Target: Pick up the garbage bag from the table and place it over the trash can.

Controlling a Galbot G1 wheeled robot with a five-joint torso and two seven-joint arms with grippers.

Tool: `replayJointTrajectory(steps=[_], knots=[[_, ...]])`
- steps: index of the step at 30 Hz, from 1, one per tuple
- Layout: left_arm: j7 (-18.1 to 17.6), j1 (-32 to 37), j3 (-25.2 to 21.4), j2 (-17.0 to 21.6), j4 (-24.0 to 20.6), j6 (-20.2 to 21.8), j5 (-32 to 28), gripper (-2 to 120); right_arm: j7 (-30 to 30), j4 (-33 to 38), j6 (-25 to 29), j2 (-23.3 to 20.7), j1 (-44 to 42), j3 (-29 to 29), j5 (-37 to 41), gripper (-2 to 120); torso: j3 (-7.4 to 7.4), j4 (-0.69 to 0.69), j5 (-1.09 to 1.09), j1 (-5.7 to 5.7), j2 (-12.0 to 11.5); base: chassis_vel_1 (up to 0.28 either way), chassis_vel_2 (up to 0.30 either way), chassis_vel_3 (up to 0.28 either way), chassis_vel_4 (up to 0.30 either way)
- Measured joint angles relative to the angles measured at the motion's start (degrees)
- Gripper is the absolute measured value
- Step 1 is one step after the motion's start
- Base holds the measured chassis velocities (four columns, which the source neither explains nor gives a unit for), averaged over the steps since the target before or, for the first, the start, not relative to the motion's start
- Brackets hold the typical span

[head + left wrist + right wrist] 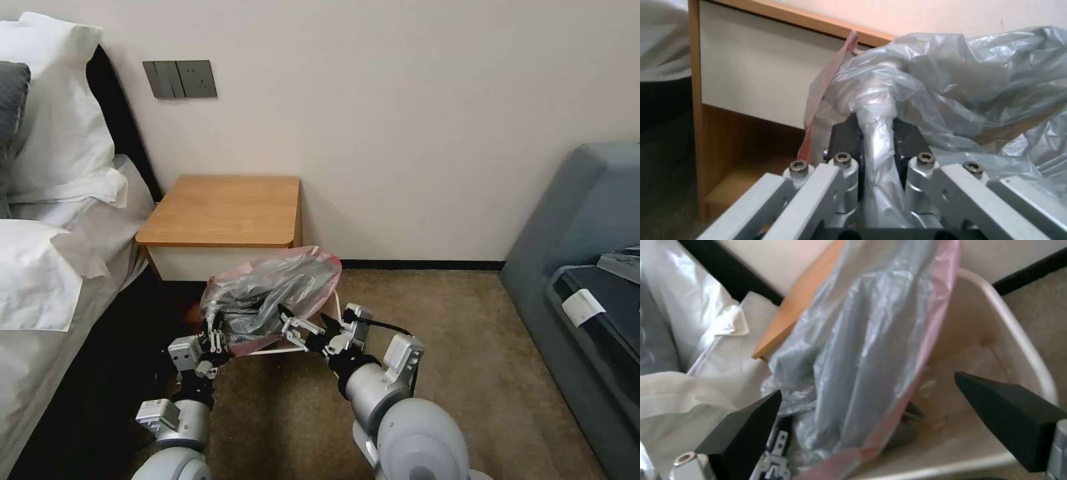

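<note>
sagging over the trash can [333, 303] at lower centre of the head view, the garbage bag [270, 293] is a crumpled grey sheet, thin, shiny and wrinkled, with a pink rim. it stretches slantwise, from the lower left up toward the right, and covers most of the can's mouth; the can's cream rim shows only at the right and along the near side. in the right wrist view the can's smooth, rounded inner wall [996, 350] is bare beside the bag's pink edge.

the left gripper [215, 339], at the bag's lower left end, is clamped on a twisted rope of the plastic; its dark fingers [846, 136] press that bunch from both sides. the right gripper [308, 321] sits at the near rim, its black wedge fingers [1011, 413] spread wide with the bag between them, not pinched.

just behind stands the table [227, 210], an orange-brown wooden top with rounded corners above a white drawer front. a bed with white sheets [47, 267] fills the left edge, a grey sofa [587, 220] the right, brown carpet [480, 373] below.
</note>
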Motion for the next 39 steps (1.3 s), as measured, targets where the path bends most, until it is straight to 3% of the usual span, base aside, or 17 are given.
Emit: replayJointTrajectory(steps=[18,30,33,39], knots=[[1.96,1.09,0.39,-0.07,-1.48,-1.2,0.04,7,-2.27,-6.18,0.84,3.75,2.05,0.5,-2.45,99,0.0,0.0,0.01,0.0,0.0,0.0,0.0,0.0,0.0],[1.8,1.07,0.2,-0.31,-1.62,-1.05,-0.12,7,-5.48,-7.88,2.25,3.48,2.09,0.25,-4.59,56,0.0,0.0,0.01,0.0,0.0,0.0,0.0,0.0,0.0],[1.57,1.07,0.12,-0.42,-1.7,-0.95,-0.3,7,-6.23,-7.89,2.54,3.54,2.04,0.1,-5.2,41,0.0,0.0,0.01,0.0,0.0,0.0,0.0,0.0,0.0],[0.99,1.09,0.0,-0.45,-1.76,-0.59,-0.71,7,-7.28,-7.85,3.2,3.7,1.49,-0.04,-6.11,22,0.0,0.0,0.01,0.01,0.0,0.0,0.0,0.0,0.0]])
